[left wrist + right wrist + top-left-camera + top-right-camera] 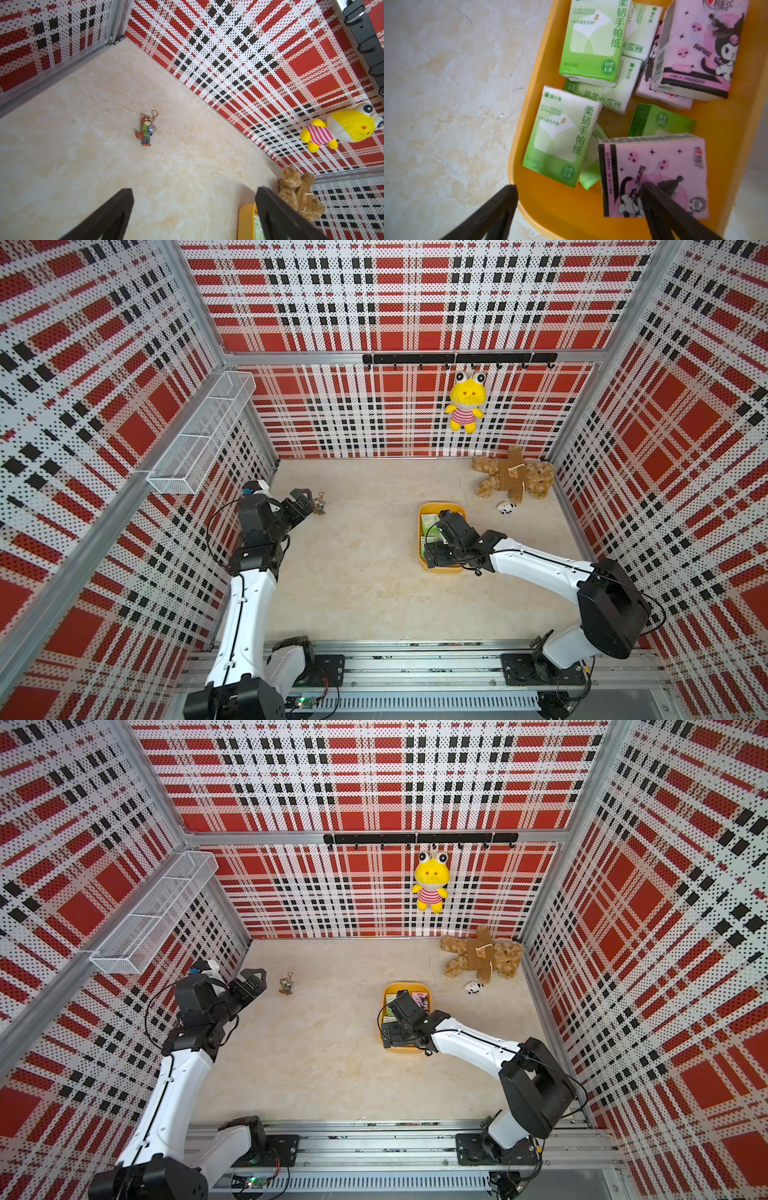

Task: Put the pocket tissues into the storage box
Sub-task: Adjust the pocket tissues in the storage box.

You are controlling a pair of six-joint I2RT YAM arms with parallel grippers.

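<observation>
"While the counter (353, 572) is showing no loose packs, what is the storage box (560, 207) doing?"

"It is sitting right of centre, under the right end effector (578, 187), which is hovering spread wide and gripping nothing. The left end effector (193, 189) is gaping empty too, waiting off to the side."

"And the pocket tissues (562, 135)?"

"They are lying inside the box, overlapping loosely, as the task is asking only that they be in it. The keychain charm (146, 129) is lying outside, being no tissue."

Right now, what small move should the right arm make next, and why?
Probably lift the right tool straight up from the box: its jaws stand open and empty over the packs inside, and no pack shows on the table.
</observation>
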